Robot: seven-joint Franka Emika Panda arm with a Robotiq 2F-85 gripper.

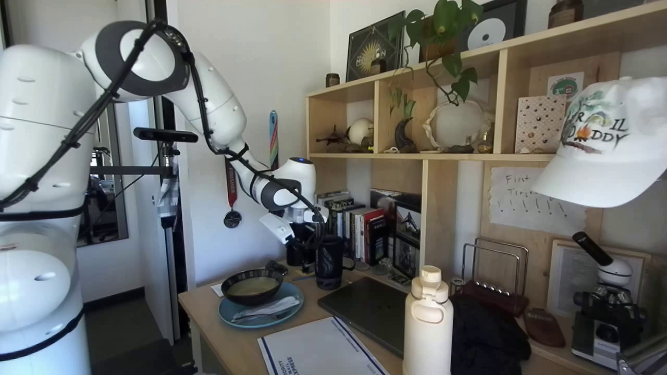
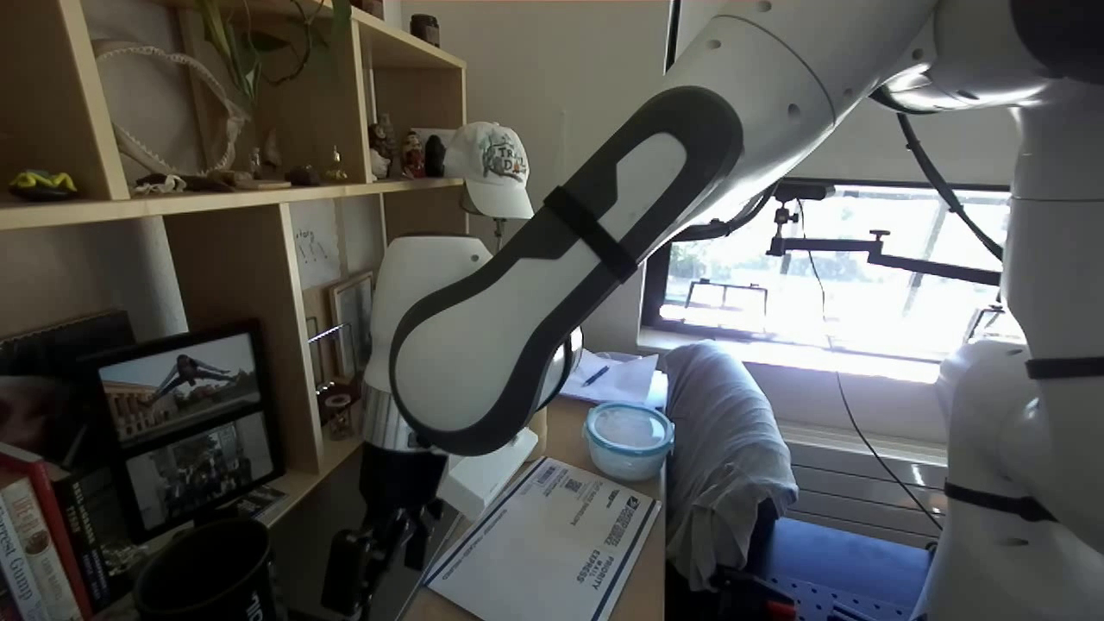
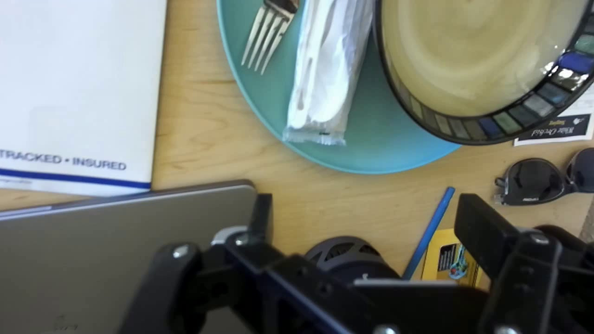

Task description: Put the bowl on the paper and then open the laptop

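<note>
Your claw (image 3: 369,215) stands wide apart, holding nothing, near a dark mug (image 1: 329,271), contents hidden. Next, the bowl (image 3: 473,60) sits off-centre on a blue plate (image 3: 383,150), nothing showing inside; probably glazed ceramic, stiff, slick, chippable, so pinch its near rim. Farther off lie the paper (image 2: 539,552) and a lidded tub (image 2: 630,457), contents unclear.

One dark-rimmed bowl (image 1: 252,286), one plate (image 3: 394,139), one metal fork (image 3: 277,16), one laptop (image 1: 372,311) and one mailing envelope (image 2: 548,543) show.
</note>
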